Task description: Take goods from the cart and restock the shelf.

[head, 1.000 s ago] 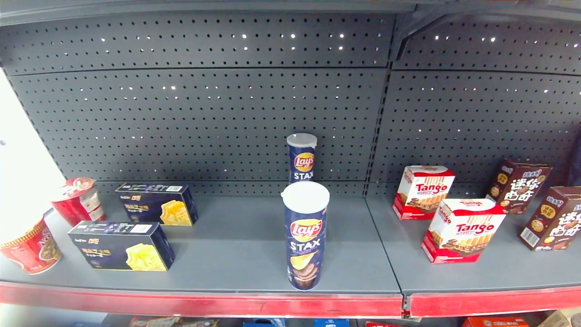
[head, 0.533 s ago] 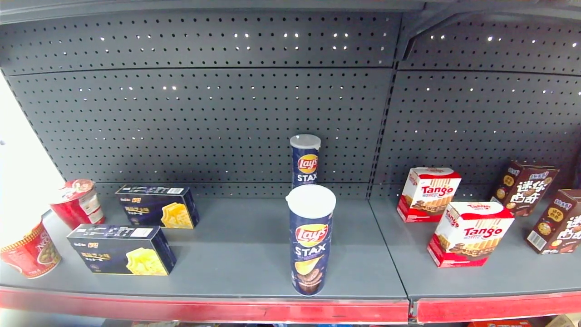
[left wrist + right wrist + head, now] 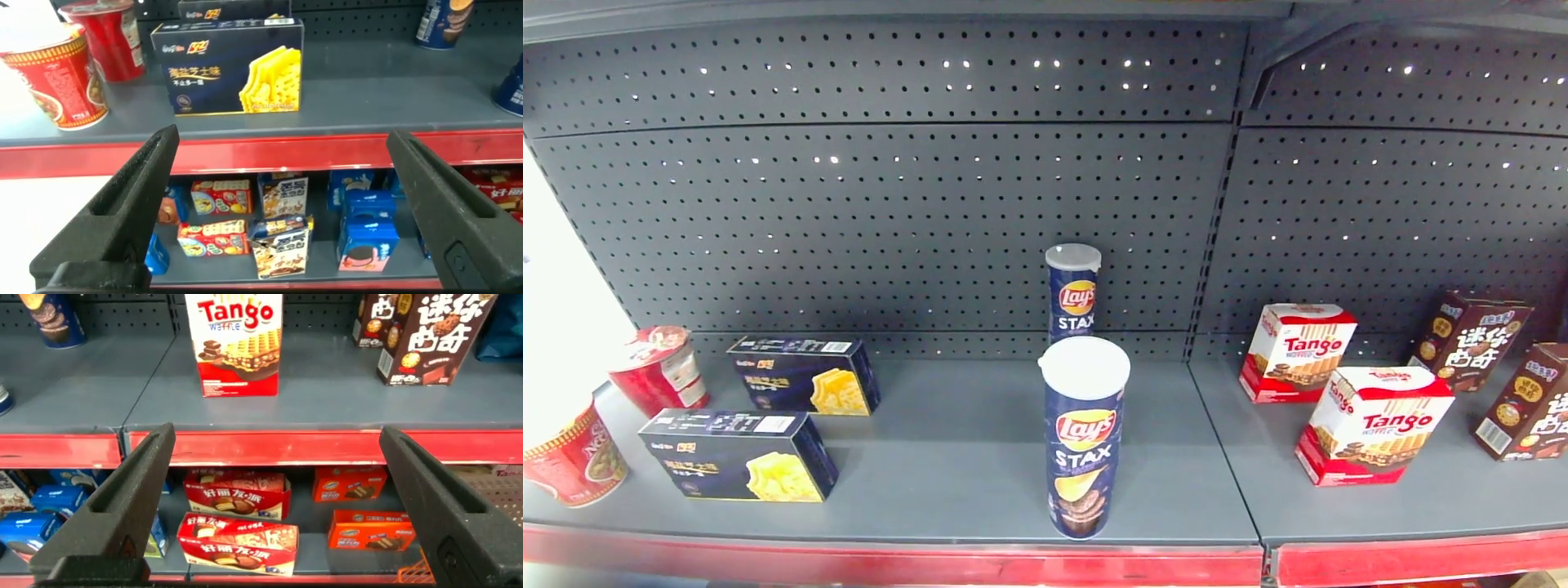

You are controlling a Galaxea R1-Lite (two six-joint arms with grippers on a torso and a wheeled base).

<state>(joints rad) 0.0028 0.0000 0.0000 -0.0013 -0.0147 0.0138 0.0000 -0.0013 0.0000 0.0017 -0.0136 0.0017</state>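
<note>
The grey shelf [image 3: 956,457] carries two tall navy chip cans, one at the front [image 3: 1084,441] and one at the back panel [image 3: 1072,294]. Left of them lie two navy boxes [image 3: 739,456] and two red noodle cups [image 3: 572,457]. Right of them stand two red-and-white wafer boxes [image 3: 1376,425] and brown boxes [image 3: 1470,339]. My left gripper [image 3: 286,220] is open and holds nothing, in front of the shelf's red edge below a navy box [image 3: 237,67]. My right gripper [image 3: 278,514] is open too, facing the edge below a wafer box [image 3: 235,343].
A red lip [image 3: 890,563] runs along the shelf front. A lower shelf holds several small snack boxes [image 3: 278,237] and red and orange boxes [image 3: 237,514]. The perforated back panel [image 3: 890,220] closes the rear. Bare shelf lies between the navy boxes and the cans.
The whole head picture has shifted a little, so the camera has moved. The goods on the shelf keep their places.
</note>
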